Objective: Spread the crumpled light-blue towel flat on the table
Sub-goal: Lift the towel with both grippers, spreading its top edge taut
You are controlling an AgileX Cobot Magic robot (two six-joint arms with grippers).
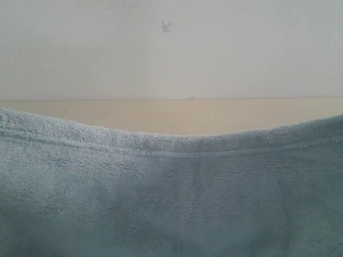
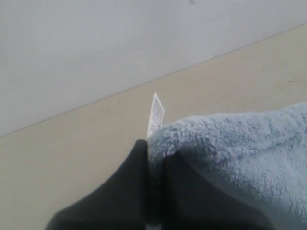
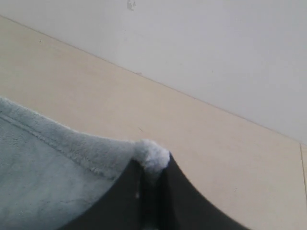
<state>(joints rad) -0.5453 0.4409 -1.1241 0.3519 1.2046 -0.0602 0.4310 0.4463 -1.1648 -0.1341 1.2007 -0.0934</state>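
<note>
The light-blue towel [image 1: 171, 203] hangs stretched across the whole lower part of the exterior view, its hemmed top edge sagging in the middle. Neither gripper shows there. In the left wrist view my left gripper [image 2: 156, 158] is shut on a fluffy corner of the towel [image 2: 240, 143], and a small white label [image 2: 155, 115] sticks up beside the dark fingers. In the right wrist view my right gripper [image 3: 152, 165] is shut on another corner of the towel [image 3: 53, 172], a tuft poking out above the fingertips. The beige table [image 1: 177, 115] lies beyond the towel.
A white-grey wall [image 1: 171, 48] rises behind the table's far edge, with a small mark [image 1: 166, 26] on it. Bare tabletop [image 3: 192, 129] shows past both held corners.
</note>
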